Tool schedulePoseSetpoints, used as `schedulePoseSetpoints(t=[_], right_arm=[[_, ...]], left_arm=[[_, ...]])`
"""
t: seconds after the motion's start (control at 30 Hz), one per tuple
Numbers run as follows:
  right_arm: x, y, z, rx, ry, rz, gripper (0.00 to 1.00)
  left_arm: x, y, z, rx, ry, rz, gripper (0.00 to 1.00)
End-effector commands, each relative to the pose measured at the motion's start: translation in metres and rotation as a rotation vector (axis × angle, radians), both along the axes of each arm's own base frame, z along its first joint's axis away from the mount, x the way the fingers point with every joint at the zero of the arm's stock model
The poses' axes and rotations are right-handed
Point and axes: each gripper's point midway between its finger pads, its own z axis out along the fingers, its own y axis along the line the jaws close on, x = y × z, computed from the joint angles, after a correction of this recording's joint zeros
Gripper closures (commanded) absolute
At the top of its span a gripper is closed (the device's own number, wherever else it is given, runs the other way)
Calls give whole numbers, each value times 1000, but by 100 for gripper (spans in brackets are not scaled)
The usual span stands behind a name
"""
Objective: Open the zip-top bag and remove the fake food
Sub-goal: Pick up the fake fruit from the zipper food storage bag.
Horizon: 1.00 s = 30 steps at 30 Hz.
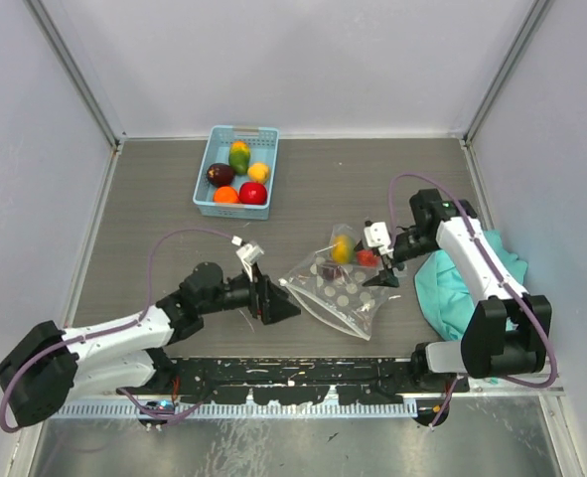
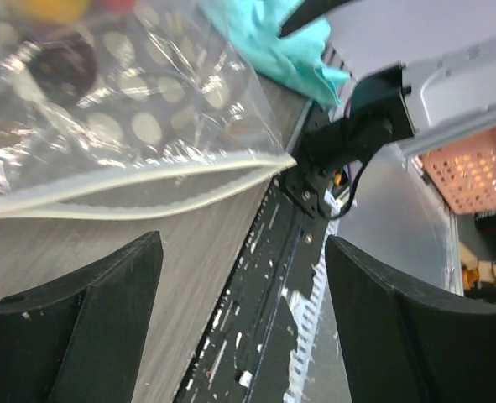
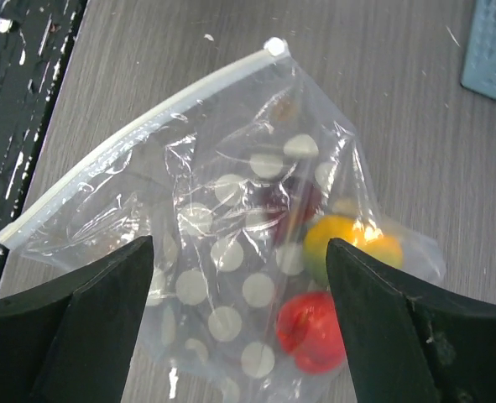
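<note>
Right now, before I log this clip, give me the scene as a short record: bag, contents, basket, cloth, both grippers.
bag: zip-top bag lying on the table between the grippers
contents: fake food inside the bag: red, yellow-green and dark pieces
basket: blue basket on the far side, five pieces in it
cloth: teal cloth beside the right arm
left gripper: open, empty, facing the zip edge
right gripper: open, empty, over the bag
</note>
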Motion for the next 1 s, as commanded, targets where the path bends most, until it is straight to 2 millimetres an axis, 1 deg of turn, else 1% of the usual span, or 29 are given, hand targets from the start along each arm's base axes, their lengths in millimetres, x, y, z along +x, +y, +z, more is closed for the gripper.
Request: schedulePoseSetpoints(t=[0.0,0.03,0.13,0.23,0.3,0.4,0.43,0.47,0.5,0.63,0.97], right_arm=[[18,21,2,-68,-148,98,13],[22,26,1,-87,-164,101,13],[29,40,0,-110,-176,122,14],[27,47,-4,-120,-138,150,20],[23,46,-13,-130,-112,163,23],[18,42,-24,-149,-107,168,25],[17,42,-25,-149,-112,166,25],[16,41,-27,-151,-114,164,25],[17,41,-28,-153,-119,163,25],[17,38,-36,-173,-112,159,26],[21,38,-41,-184,-97,165,29]], left_arm=[[-6,-19,21,-55,-265,24,22],[-12,-24,17,-41,-294,14,22],[-19,-33,7,-8,-373,22,22],[-22,-41,3,-11,-429,13,22],[-22,-48,4,-19,-463,5,22],[-21,-55,2,-18,-497,-10,22],[-21,-57,6,-30,-510,-10,21],[-20,-59,-4,-11,-508,-18,21],[-21,-60,-7,-8,-510,-21,21],[-21,-61,-12,-11,-518,-21,20],[-22,-69,-23,-5,-523,-26,22]])
